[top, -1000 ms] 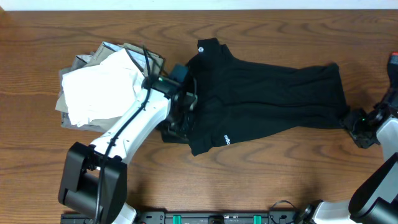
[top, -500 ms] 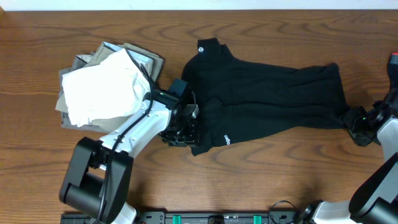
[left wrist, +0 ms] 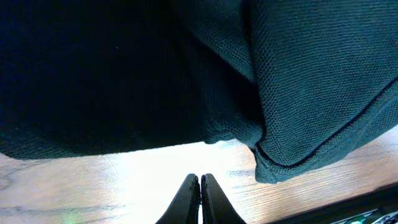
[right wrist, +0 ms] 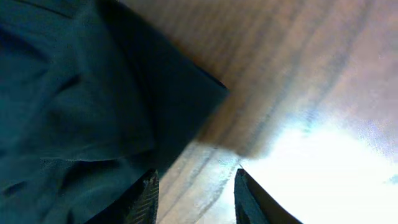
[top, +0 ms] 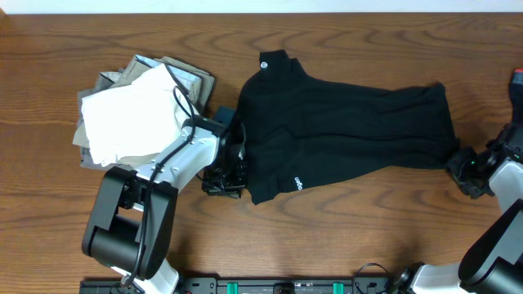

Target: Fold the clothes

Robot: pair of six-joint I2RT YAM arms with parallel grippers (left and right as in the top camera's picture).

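Observation:
The clothes are a black T-shirt (top: 343, 131) lying crumpled across the table's middle, with a small white mark near its lower hem, and a heap of white and grey garments (top: 131, 118) to its left. My left gripper (top: 227, 173) sits at the shirt's left lower edge. In the left wrist view it (left wrist: 200, 182) is shut over bare wood, with the shirt's hem (left wrist: 298, 74) just beyond the tips and nothing pinched. My right gripper (top: 459, 163) is at the shirt's right end. It (right wrist: 196, 177) stands open over wood, its left finger against the black cloth (right wrist: 74, 93).
The wooden table (top: 327, 237) stretches round both garments. A red object (top: 518, 82) shows at the right edge. The left arm's white link (top: 176, 159) lies across the lower edge of the white heap.
My left gripper has shut and come down just off the shirt's edge. The right gripper's jaws have narrowed somewhat and it has shifted slightly by the shirt's right end.

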